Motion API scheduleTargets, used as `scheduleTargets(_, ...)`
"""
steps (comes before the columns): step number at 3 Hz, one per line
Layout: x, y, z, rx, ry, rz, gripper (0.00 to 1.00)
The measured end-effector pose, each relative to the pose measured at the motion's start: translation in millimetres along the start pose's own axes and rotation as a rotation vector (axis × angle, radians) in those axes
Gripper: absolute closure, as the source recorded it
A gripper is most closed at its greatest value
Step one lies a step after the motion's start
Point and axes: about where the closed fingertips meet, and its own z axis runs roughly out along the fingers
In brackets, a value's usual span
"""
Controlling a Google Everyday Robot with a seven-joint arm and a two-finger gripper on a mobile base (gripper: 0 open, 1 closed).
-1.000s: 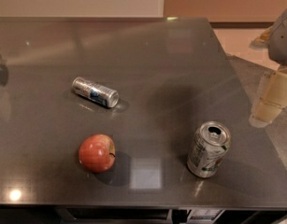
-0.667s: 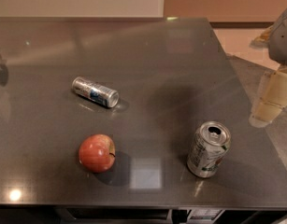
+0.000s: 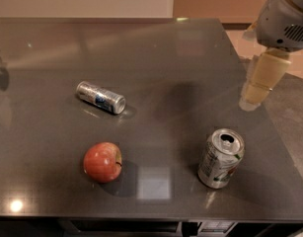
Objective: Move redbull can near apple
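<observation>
The redbull can lies on its side on the dark grey table, in the left half of the surface and about midway between the far edge and the near one. Its length runs from upper left to lower right, with one round end turned toward the lower right, and the blue patches show on its silver side. Nothing touches it.

The apple sits closer to the near edge, almost straight in front of the can as the camera sees it. There is a clear strip of tabletop between the two, so they are near each other but apart. The apple's dimple and short stem face right.

Farther right, near the front right corner, the wider silver can with green and red markings stands upright, its opened top and tab showing. It is well apart from both the redbull can and the apple. A pale square reflection lies on the tabletop between the apple and this can.

My gripper hangs at the right edge of the table, in the upper right of the view, its cream tip pointing down and the grey wrist housing above it. It is spread wide open. It holds nothing. The redbull can is well away to its left, across a wide stretch of tabletop, and the wider can stands nearer to it, toward the front edge.
</observation>
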Motion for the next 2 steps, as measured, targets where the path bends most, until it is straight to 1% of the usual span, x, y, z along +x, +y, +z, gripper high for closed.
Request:
scheduleTargets(1, -34, -29, 25, -0.027, -0.050, -0.003, 0.00)
scheduleTargets(2, -67, -43, 60, -0.059, -0.094, 0.009, 0.00)
